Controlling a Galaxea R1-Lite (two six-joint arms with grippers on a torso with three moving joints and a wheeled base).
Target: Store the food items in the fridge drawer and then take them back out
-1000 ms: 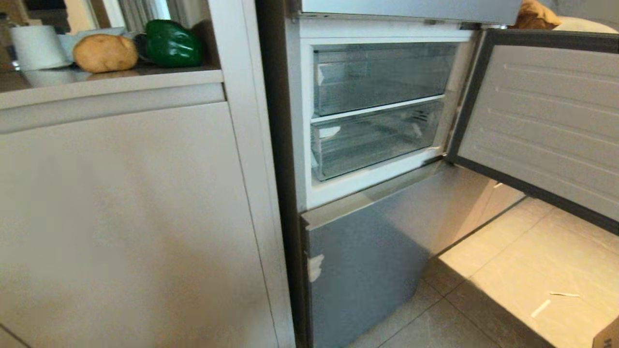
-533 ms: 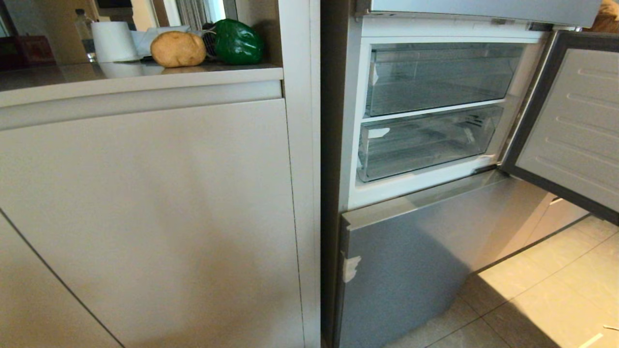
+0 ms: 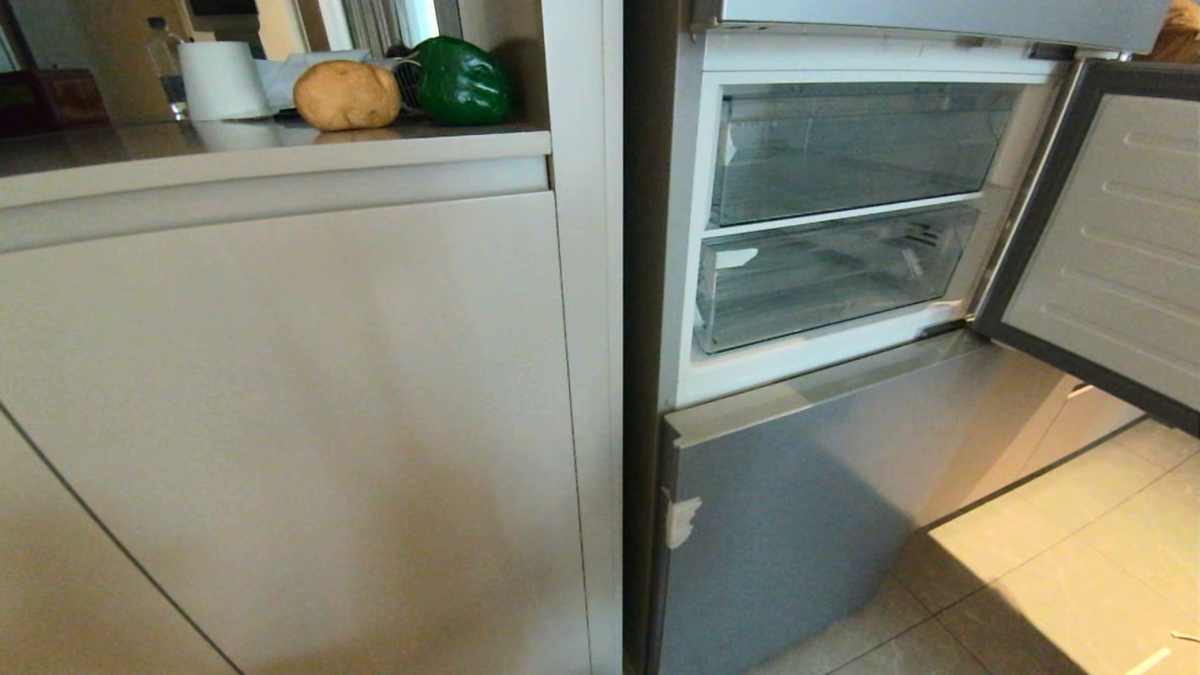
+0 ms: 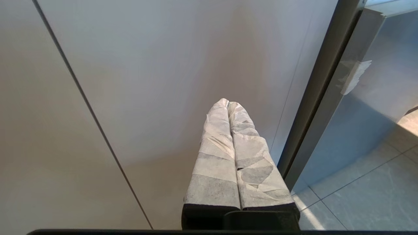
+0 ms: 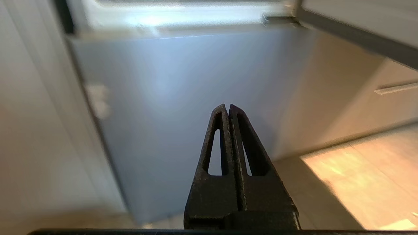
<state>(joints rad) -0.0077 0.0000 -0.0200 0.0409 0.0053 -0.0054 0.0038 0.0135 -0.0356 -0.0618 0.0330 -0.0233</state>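
Left pincer [image 4: 228, 103]: clenched on nothing, its tape-wrapped fingers [image 4: 217, 153] pressed together; it points at the beige cabinet door [image 4: 169, 65], just beside the fridge's lower edge.
Right pincer [image 5: 227, 107]: clenched, empty, black fingers [image 5: 249, 153] touching along their length; it faces the silver-grey lower fridge front [image 5: 183, 98].
Floor [image 3: 1059, 581]: pale tiles, sunlit to the right of the fridge.
Cabinet: the beige door fills the left of the head view, under the bench [image 3: 272, 150].
Lower fridge front: shut, with a small torn white sticker [image 3: 682, 520] near its left edge; no writing legible.
Fridge door [image 3: 1106, 253]: swung open to the right, ribbed inner lining showing.
Fridge drawers: two clear plastic bins stacked in the open compartment, upper [image 3: 858, 150] and lower [image 3: 830, 277], both pushed in; a white label on each left end, unreadable.
Potato [image 3: 347, 95]: on the bench top, long axis running left to right, just beside the pepper.
Bell pepper [image 3: 462, 82]: on the bench against the side panel, lying tilted, its stem end apparently toward the potato.
White roll [image 3: 222, 80]: upright, left of the potato.
Brands: none legible.
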